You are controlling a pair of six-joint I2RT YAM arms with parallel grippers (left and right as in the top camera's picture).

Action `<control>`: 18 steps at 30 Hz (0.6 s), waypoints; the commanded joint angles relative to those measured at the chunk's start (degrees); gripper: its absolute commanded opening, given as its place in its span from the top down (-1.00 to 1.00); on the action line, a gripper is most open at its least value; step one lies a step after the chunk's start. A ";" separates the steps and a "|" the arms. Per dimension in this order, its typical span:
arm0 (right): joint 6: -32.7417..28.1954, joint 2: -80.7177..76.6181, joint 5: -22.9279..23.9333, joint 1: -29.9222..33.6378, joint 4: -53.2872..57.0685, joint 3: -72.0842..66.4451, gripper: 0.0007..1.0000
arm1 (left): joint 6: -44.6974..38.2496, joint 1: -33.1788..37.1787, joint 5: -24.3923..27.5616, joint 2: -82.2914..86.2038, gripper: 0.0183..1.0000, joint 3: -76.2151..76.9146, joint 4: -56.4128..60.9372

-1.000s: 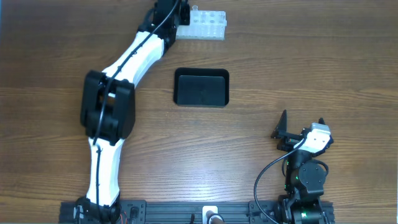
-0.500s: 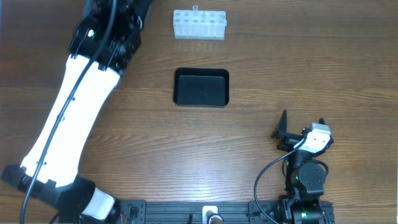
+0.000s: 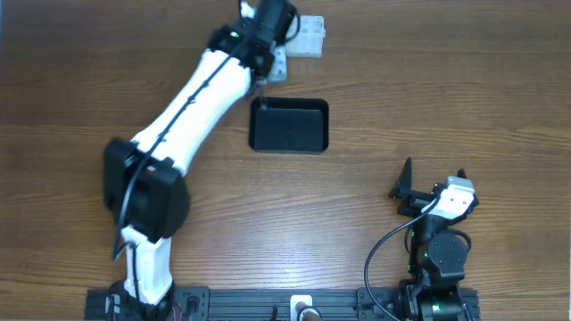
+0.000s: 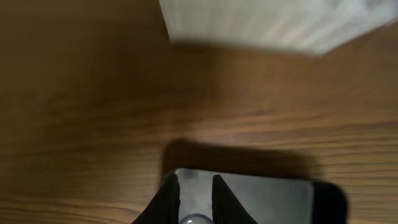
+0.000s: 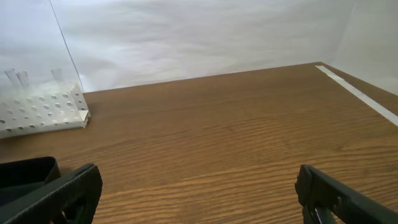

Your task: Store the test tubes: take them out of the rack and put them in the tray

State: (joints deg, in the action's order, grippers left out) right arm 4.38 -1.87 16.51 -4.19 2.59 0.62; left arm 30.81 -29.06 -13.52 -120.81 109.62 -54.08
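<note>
Transfer — carry leg nearly done

Logged right gripper parked by its base, fingers spread wide, empty. Farther out, found left gripper swung back from far left to hang over the tray corner, fingers narrow around a clear test tube. Beyond, saw rack with more tubes standing. Judged: drop into tray next — further trips needed.

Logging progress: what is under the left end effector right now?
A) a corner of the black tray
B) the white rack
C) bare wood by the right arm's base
A: its wrist view shows the left end effector, shut on a test tube, over a corner of the tray, with the rack farther off.
</note>
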 commanded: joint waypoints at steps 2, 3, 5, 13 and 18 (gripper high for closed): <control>0.26 0.37 0.48 -0.35 0.04 -0.28 -0.98 | 2.67 -0.02 0.57 -2.78 0.94 0.26 0.00; 0.26 0.37 0.48 -0.35 0.07 -0.28 -0.98 | 2.67 -0.02 0.55 -3.08 0.94 0.26 0.00; 0.26 0.37 0.48 -0.35 0.04 -0.28 -0.98 | 2.45 -0.02 0.37 -3.85 0.94 0.26 -0.02; 0.26 0.37 0.48 -0.35 0.04 -0.28 -0.98 | 0.92 -0.04 0.37 -6.86 0.93 0.26 -1.79; 0.26 0.37 0.48 -0.35 0.04 -0.28 -0.98 | 0.92 -0.09 0.35 -8.37 0.89 0.26 -2.54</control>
State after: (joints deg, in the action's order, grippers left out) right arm 4.36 -1.87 16.51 -4.19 2.57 0.62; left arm 32.36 -29.19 -13.34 -127.61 109.60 -56.42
